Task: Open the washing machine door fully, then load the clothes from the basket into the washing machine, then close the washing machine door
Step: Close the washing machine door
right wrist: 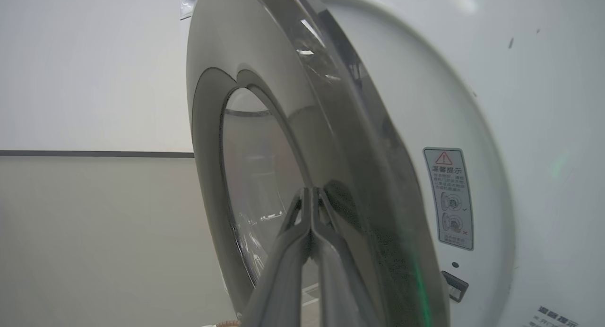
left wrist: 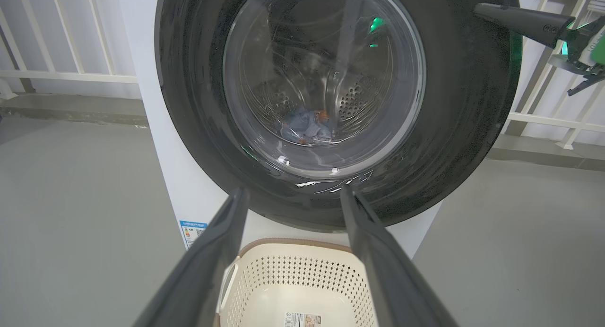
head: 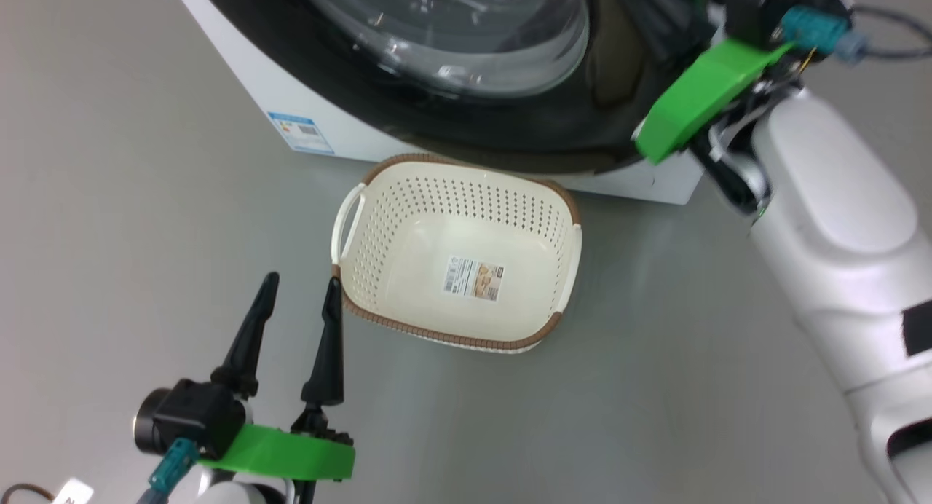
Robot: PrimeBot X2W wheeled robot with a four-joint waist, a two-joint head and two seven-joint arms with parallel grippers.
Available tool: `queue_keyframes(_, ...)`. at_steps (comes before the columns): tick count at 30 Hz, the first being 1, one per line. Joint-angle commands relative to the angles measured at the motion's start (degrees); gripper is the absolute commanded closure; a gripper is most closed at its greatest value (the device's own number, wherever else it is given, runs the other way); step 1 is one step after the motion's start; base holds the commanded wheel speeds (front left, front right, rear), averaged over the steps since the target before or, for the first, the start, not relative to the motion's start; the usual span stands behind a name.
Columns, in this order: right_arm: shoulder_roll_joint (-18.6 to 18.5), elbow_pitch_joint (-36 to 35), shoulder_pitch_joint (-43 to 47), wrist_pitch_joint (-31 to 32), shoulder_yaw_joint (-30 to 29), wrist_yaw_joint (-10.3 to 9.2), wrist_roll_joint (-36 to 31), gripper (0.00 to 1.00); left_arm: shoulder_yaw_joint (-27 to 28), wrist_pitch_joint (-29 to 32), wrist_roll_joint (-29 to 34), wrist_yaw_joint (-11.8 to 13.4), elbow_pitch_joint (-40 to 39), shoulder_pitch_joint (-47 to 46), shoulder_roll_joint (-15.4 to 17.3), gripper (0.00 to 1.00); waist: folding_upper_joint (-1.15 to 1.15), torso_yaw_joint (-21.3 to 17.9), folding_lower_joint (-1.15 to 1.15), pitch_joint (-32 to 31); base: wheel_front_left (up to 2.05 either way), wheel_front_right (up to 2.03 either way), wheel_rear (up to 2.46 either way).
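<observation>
The washing machine stands at the top of the head view, its round black-rimmed door swung almost against its front. In the right wrist view a narrow gap and the latch slot still show beside the door. My right gripper is shut, its tips touching the door's glossy rim. Through the door glass, in the left wrist view, the blue clothes lie in the drum. The cream basket sits on the floor before the machine, nothing in it. My left gripper hangs open just left of the basket.
Grey floor spreads left and right of the basket. A white railing runs behind the machine on both sides. My right forearm reaches up along the right side. A blue energy sticker marks the machine's lower front.
</observation>
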Motion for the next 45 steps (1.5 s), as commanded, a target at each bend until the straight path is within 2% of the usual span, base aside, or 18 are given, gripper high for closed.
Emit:
queue_keyframes(1, 0.26, -0.38, -2.63, -0.77, -0.54, 0.07, 0.55, 1.0, 1.81, -0.67, 0.76, -0.41, -1.05, -2.15, 0.54, 0.0, 0.0, 0.97, 0.0, 1.94, 0.0, 0.0, 0.0)
queue_keyframes(14, -1.52, 10.71, -13.62, -4.53, 0.05, 0.07, 1.35, 1.0, 2.69, -0.69, 2.31, -1.69, -1.8, -4.69, -1.62, 0.0, 0.0, 2.41, 0.0, 5.4, 0.0, 0.0, 0.0)
queue_keyframes(26, -1.45, 15.32, -17.37, -5.56, 0.04, 0.07, 2.52, 1.0, 2.88, -0.7, 2.92, -2.08, -1.47, -4.94, -2.19, 0.0, 0.0, 2.46, 0.0, 5.72, 0.0, 0.0, 0.0)
queue_keyframes(37, -0.88, 9.08, -10.09, -5.61, 4.11, 0.07, 3.06, 1.0, 3.64, -0.7, 3.38, -2.37, -0.76, -4.39, -2.28, 0.0, 0.0, 1.45, 0.0, 3.9, 0.0, 0.0, 0.0)
queue_keyframes(45, -1.07, 1.58, -0.39, -5.61, 2.84, 0.07, 3.84, 1.0, 4.42, -0.7, 4.15, -2.62, -0.08, -3.23, -2.24, 0.0, 0.0, 0.05, 0.0, 1.57, 0.0, 0.0, 0.0)
